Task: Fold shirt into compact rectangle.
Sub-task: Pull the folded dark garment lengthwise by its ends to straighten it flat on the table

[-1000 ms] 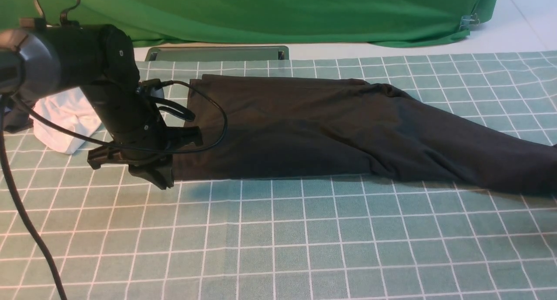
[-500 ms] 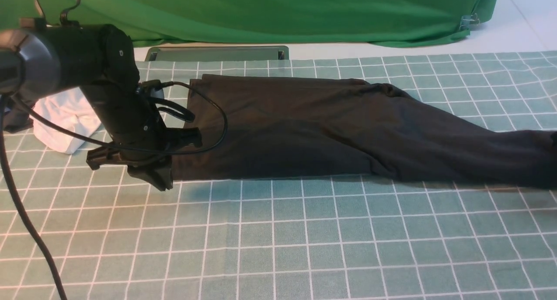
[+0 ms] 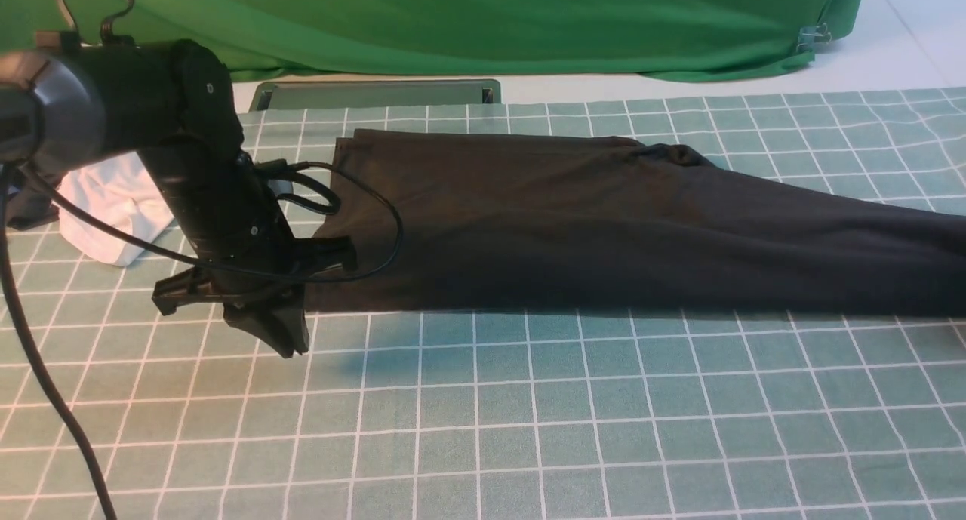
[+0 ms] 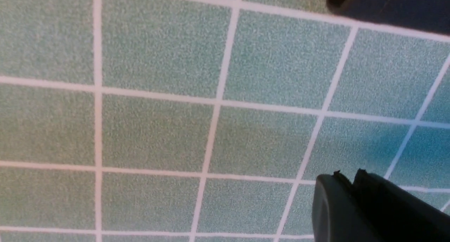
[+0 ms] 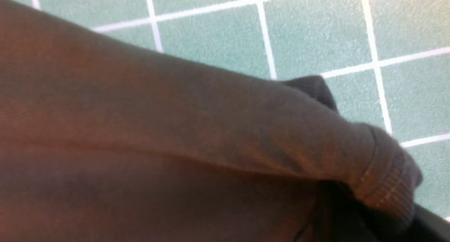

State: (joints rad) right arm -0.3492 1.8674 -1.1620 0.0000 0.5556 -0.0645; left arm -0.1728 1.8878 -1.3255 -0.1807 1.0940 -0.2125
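Black shirt (image 3: 573, 218) stretched long across the counter (image 3: 483, 429).
The left pincer (image 3: 290, 343), clenched on nothing, hangs just off the shirt's near left corner, apart from it. The shirt's right end leaves the front view; cloth covers the right pincer (image 5: 434, 229), so its grip cannot be told.

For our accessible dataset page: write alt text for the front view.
A black knit shirt, folded into a long band, lies across a green white-gridded tablecloth and runs off the right edge. The robot's black left gripper points down beside its near left corner; a white garment lies behind the arm.
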